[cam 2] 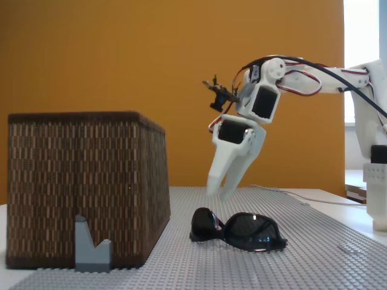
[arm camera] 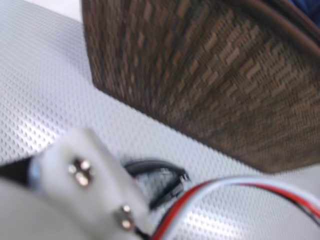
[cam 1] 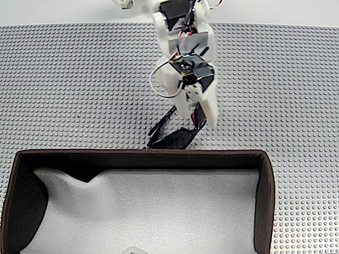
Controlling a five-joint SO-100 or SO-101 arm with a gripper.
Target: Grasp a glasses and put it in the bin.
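Observation:
The sunglasses [cam 2: 240,231] lie folded on the grey studded mat, dark lenses upright, just to the right of the bin in a fixed view. From above, the sunglasses [cam 1: 174,138] sit against the outside of the bin's far wall, partly under the arm. My white gripper [cam 2: 218,194] hangs a short way above their left end, pointing down, fingers a little open and holding nothing. Seen from above, my gripper [cam 1: 197,120] is over their right half. The blurred wrist view catches a piece of the dark frame [arm camera: 156,173] below the bin's woven wall [arm camera: 215,75].
The brown woven bin [cam 2: 84,181] is tall, with a dark rim [cam 1: 143,153] and white padding inside. A small grey block [cam 2: 92,246] stands at its front. The studded mat [cam 1: 69,90] spreads out to both sides of the arm.

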